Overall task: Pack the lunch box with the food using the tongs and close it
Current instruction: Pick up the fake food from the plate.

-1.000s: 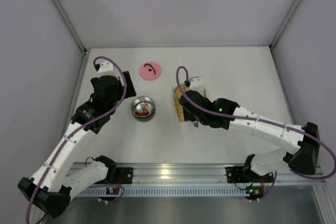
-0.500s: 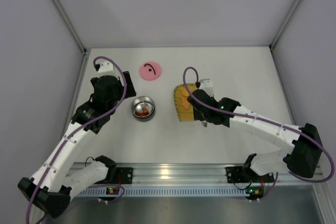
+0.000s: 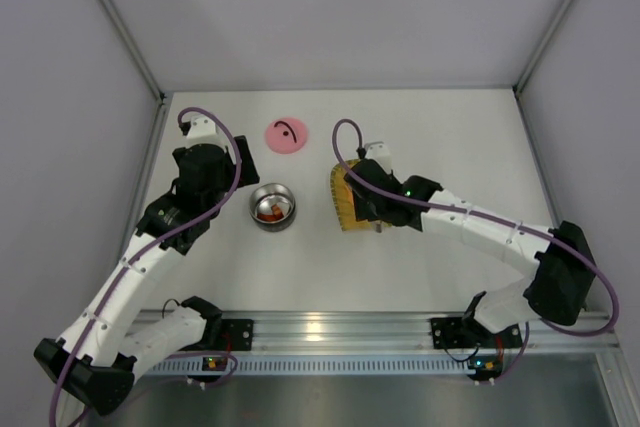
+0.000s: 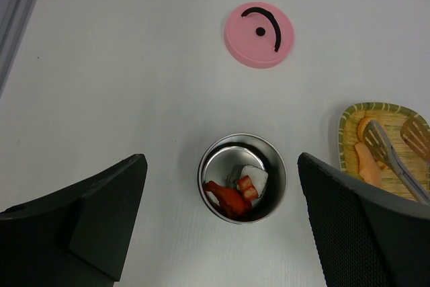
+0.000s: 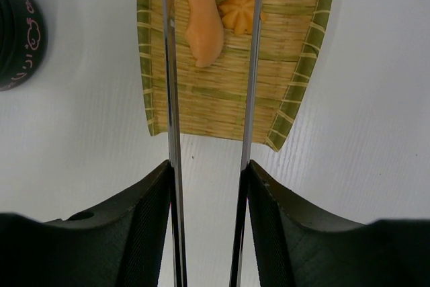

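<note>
Trouble would likely come at the pinch. The right gripper (image 5: 209, 174) is clamped on the tongs (image 5: 169, 99), whose thin arms straddle the orange food (image 5: 205, 31) on the woven tray (image 5: 222, 109), top of the right wrist view. An off-centre squeeze could squirt a smooth piece aside, or drop it short of the partly filled lunch box (image 3: 253, 209), centre of the overhead view. The left gripper (image 4: 218, 166) hangs spread wide, empty. The pink lid (image 3: 286, 135) lies apart, above the box.
</note>
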### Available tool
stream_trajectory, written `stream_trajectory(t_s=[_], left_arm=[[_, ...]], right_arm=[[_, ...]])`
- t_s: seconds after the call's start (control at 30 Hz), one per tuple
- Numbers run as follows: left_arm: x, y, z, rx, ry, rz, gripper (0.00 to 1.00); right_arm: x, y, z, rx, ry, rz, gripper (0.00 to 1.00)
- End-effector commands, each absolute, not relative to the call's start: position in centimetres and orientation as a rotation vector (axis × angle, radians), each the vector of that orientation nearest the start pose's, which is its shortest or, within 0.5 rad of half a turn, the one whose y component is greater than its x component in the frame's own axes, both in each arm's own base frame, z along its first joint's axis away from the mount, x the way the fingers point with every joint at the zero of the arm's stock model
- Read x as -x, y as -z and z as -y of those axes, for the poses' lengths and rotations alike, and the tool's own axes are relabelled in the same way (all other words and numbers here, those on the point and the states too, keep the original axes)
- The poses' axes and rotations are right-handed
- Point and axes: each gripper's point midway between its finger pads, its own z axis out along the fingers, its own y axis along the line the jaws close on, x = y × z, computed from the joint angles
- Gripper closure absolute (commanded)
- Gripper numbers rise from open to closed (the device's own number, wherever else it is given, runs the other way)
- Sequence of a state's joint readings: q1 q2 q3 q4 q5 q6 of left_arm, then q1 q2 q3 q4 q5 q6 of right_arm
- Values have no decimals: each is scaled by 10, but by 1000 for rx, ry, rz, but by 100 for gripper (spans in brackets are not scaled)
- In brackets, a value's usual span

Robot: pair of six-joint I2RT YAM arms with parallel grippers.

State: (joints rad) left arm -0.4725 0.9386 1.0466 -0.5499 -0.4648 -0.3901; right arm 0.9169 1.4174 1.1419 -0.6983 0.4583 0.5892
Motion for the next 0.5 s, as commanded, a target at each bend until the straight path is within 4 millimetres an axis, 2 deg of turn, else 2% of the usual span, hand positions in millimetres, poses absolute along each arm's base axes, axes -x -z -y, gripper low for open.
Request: stream_trajectory(t_s=[0.0,0.47], left_arm=[[-301,-289,77,224,100,-1912,1],[-300,-287,77,223,95,-1916,1]], right_arm=[[-276,-175,-252,173,-181,-2304,54],[-287,-159,-247,142,-231,-2330,54]])
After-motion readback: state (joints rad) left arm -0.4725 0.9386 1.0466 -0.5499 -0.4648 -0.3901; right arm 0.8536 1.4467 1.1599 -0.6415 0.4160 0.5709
